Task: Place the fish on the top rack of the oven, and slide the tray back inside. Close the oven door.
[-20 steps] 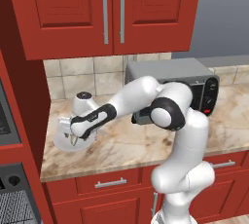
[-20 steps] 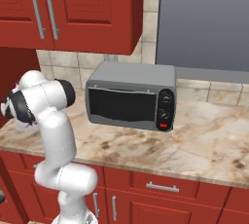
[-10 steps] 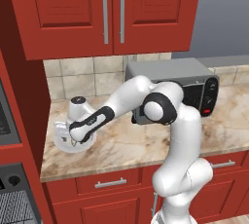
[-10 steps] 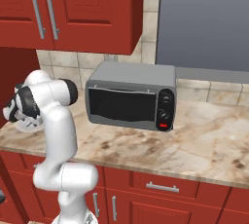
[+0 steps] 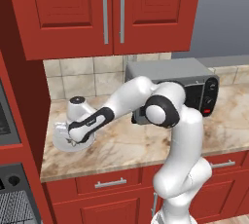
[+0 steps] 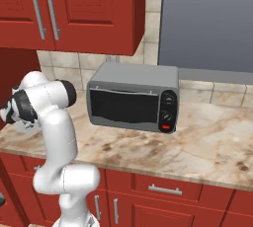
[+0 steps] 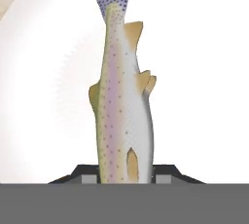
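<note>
Hand view, fingers (image 7: 125, 174) closed tight on the fish (image 7: 121, 101) — one tip each side, over the white plate (image 7: 199, 72)

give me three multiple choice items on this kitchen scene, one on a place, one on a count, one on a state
1. Where does the fish lie?
A. on the white plate
B. on top of the toaster oven
C. on the bare counter

2. How many round knobs show on the front of the toaster oven?
A. none
B. two
C. five

3. How does the gripper stand?
A. wide open above the toaster oven
B. shut on a cabinet handle
C. shut on the fish

Key: 1 A, the hand view shows white plate all round the fish. 2 B, the right base view shows two knobs, one above the other, over a red button. 3 C, the hand view shows the dark fingertips against both sides of the fish's body.
</note>
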### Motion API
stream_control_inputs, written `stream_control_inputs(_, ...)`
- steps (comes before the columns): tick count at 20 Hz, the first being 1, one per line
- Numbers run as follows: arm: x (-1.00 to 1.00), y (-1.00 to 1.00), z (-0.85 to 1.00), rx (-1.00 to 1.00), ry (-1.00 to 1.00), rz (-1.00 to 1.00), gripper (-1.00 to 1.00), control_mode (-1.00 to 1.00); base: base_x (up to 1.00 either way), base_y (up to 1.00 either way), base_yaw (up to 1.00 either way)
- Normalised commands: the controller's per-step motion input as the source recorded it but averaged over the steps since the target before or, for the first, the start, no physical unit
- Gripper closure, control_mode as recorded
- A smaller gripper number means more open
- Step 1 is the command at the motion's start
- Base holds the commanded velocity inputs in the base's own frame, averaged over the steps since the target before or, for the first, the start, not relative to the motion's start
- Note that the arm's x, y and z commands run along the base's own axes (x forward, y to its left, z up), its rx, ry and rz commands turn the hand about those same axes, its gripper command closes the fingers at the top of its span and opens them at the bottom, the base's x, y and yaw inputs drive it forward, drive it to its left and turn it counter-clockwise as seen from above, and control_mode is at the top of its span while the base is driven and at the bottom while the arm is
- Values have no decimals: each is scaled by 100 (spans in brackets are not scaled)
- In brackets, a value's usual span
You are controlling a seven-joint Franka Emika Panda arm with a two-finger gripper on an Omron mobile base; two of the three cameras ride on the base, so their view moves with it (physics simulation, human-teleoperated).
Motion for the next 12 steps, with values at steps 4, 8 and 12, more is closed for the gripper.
stream_control_inputs(4, -66, -61, 17, 0, -8, 0, 100, -100, 0, 0, 0)
stream_control_inputs(8, -69, -77, 34, 0, -15, 0, 100, -100, 0, 0, 0)
stream_control_inputs(12, -66, -78, 68, 2, -18, 0, 100, -100, 0, 0, 0)
